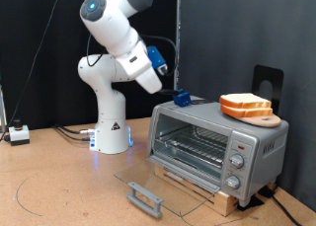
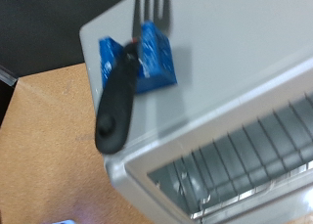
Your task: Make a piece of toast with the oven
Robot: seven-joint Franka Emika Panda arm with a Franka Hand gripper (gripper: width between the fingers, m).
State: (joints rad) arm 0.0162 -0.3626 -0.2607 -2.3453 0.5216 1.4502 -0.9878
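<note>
Lowermost in the exterior view, the oven (image 1: 212, 142) has its glass door (image 1: 158, 187) dropped open; two toast slices (image 1: 245, 106) sit stacked on its roof at right, well apart from the gripper (image 1: 170, 85) at upper centre, whose grip I cannot tell. Wrist view: a black-handled fork (image 2: 122, 82) rests in a blue holder (image 2: 142, 58) on the oven's roof, rack (image 2: 245, 151) below.

Brown wood-grain counter (image 1: 49, 187), matte, faint curved scuff lines toward exterior view's bottom left. Black curtain backdrop (image 1: 39, 48) behind, folds visible. Small white box (image 1: 18, 134) with cables (image 1: 71, 131) at exterior view's left edge. Even, soft lighting, no hard shadows.
</note>
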